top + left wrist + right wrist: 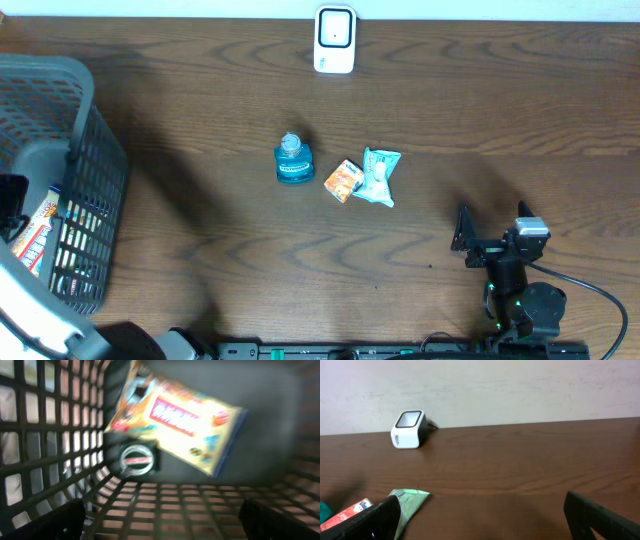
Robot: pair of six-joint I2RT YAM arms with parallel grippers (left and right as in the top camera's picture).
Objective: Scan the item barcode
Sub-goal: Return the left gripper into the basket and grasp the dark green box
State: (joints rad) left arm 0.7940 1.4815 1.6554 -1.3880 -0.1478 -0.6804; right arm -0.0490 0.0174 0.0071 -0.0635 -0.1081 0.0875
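Observation:
The white barcode scanner stands at the table's far edge, also in the right wrist view. My left gripper hangs open inside the grey mesh basket, above a yellow snack packet and a small round dark tin. It touches neither. The same packet shows through the basket wall from overhead. My right gripper rests open and empty at the near right of the table; in its wrist view only bare wood lies between its fingers.
A blue bottle, an orange packet and a green packet lie together mid-table. The green packet lies well to the left of the right gripper. The basket's mesh walls close in around the left gripper.

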